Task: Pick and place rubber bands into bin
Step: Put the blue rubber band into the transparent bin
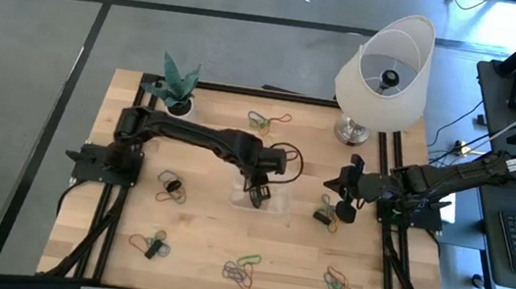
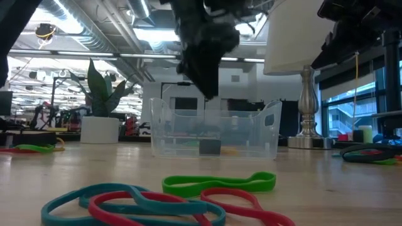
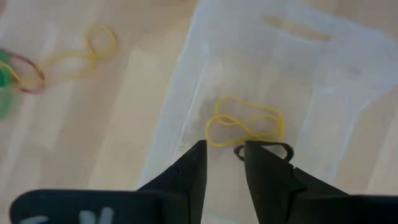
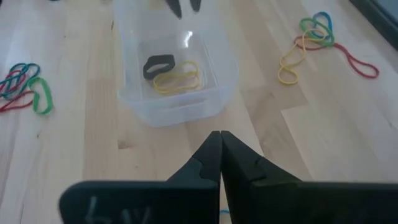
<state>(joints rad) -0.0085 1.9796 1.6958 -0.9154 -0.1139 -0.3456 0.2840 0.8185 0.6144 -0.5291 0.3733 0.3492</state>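
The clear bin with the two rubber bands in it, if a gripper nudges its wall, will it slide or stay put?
The bin would probably slide: its thin clear walls look light, and it holds only a yellow band and a black band. It sits flat and low on the smooth table, so tipping seems unlikely.

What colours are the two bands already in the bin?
One yellow band and one black band, lying in the bin; clearest in the right wrist view.
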